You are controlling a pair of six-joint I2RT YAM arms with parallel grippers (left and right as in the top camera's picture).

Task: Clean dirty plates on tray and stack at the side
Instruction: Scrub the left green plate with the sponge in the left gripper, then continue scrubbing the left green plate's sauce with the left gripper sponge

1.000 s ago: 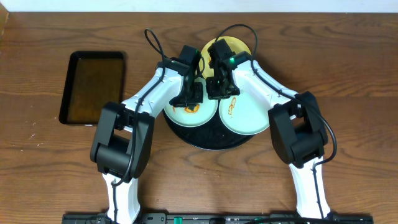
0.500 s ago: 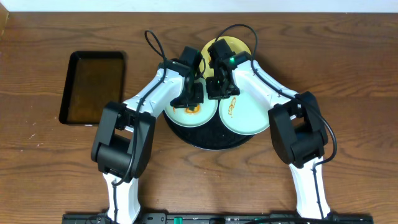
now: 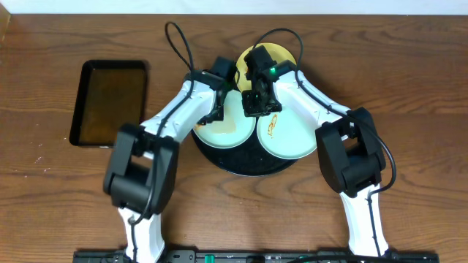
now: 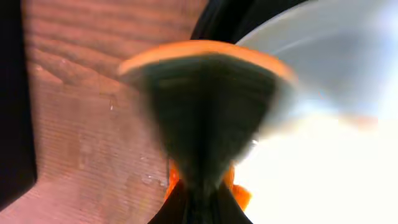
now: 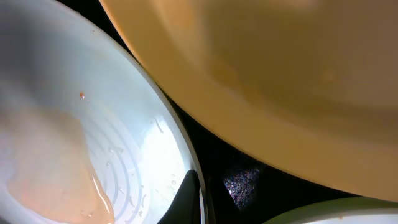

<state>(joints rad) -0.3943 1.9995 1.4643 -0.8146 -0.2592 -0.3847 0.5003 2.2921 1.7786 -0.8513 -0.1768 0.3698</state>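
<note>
Scrubbing looks to be the step in hand. The left gripper [image 3: 217,109] is clamped on the sponge [image 4: 205,106], which shows blurred in the left wrist view, over the smeared mint plate [image 3: 228,131] on the left half of the tray [image 3: 241,166]. The right gripper [image 3: 257,102] hangs over the tray's middle with one fingertip [image 5: 188,193] at that plate's rim. Whether it pinches the rim or only braces it, I cannot tell.

The second mint plate [image 3: 289,135], streaked orange, lies on the tray's right half, and the yellow plate [image 3: 281,52] at the tray's far edge. None is stacked beside the tray yet.

The risks are close quarters and a wet surface. The two wrists work nearly touching, so a wide sponge stroke could knock them together. If the rim is not truly held, a sideways push could skid the slick plate into the yellow one just beside it, or over the tray's low rim.
</note>
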